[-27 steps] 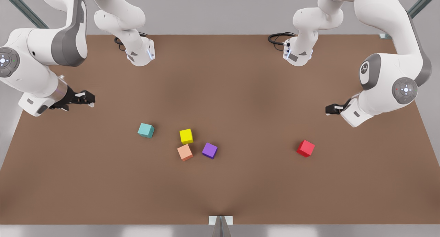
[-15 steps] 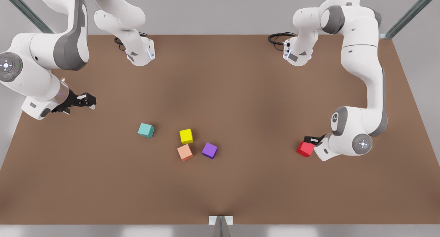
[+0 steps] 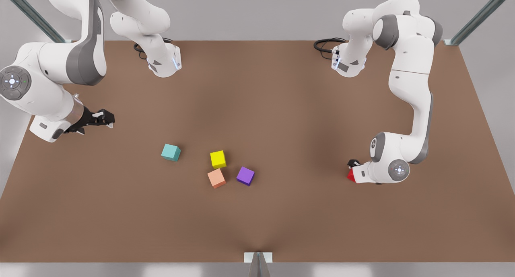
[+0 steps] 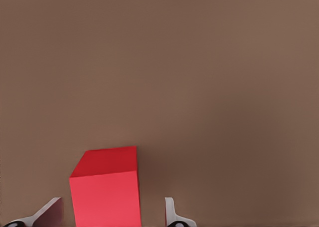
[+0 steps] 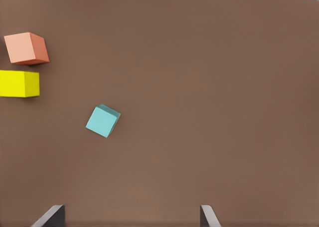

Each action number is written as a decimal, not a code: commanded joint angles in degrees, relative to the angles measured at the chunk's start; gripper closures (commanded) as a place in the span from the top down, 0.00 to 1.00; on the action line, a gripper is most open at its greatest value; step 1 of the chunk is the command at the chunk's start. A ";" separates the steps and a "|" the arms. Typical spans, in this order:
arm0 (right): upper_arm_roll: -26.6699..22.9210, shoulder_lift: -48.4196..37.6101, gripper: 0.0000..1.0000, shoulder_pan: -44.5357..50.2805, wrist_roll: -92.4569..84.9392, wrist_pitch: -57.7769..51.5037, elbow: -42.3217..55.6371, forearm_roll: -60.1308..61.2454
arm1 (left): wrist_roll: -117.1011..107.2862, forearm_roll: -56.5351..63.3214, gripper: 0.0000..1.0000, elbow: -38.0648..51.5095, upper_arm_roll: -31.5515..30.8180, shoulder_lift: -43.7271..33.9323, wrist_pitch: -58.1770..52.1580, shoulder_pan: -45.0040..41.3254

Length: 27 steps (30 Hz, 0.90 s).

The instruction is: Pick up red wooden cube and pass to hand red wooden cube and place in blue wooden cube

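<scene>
- The red wooden cube (image 3: 351, 175) sits on the brown table (image 3: 281, 116) at the front view's right, mostly hidden behind the left arm's wrist; just one red corner peeks out.
- In the left wrist view the red wooden cube (image 4: 105, 187) stands between the two fingertips (image 4: 171, 213) of the left gripper (image 4: 112, 214), with a gap on each side, so the fingers are spread and not touching it. The cube's lower part and the fingers are cut off by the frame edge.
- In the front view the left gripper (image 3: 354, 164) is low over the cube, and its fingers are hard to make out there.
- The right gripper (image 3: 105, 119) hangs over the table at the front view's left, well apart from all cubes, its arm waiting. The right wrist view shows its fingertips (image 5: 207, 216) set wide apart with bare table between them: open, holding nothing.
- The blue wooden cube (image 3: 171, 152) lies alone on the table, left of centre, nothing on it.
- Near the centre sit a yellow cube (image 3: 218, 159), a salmon-orange cube (image 3: 216, 178) and a purple cube (image 3: 245, 175), close together but not touching.
- In the right wrist view the yellow cube (image 5: 19, 84) is cut off by the frame edge.
</scene>
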 commanded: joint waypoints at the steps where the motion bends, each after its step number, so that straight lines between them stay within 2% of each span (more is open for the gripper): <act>1: -0.02 0.03 1.00 0.00 -1.23 0.05 -0.03 0.03 | 15.30 0.15 1.00 -0.05 0.39 0.23 3.43 0.03; 4: -0.02 0.03 1.00 0.00 -1.23 0.05 -0.12 0.03 | 14.25 0.06 1.00 -0.05 0.40 0.67 3.43 -0.06; 7: -0.02 0.21 1.00 0.00 -1.23 0.05 -0.29 0.03 | -1.22 0.06 1.00 -0.14 0.40 0.93 3.17 -0.15; 27: -0.11 0.65 1.00 0.00 -2.54 0.05 -0.73 0.03 | -3.60 0.41 1.00 -0.05 0.66 5.94 5.63 0.03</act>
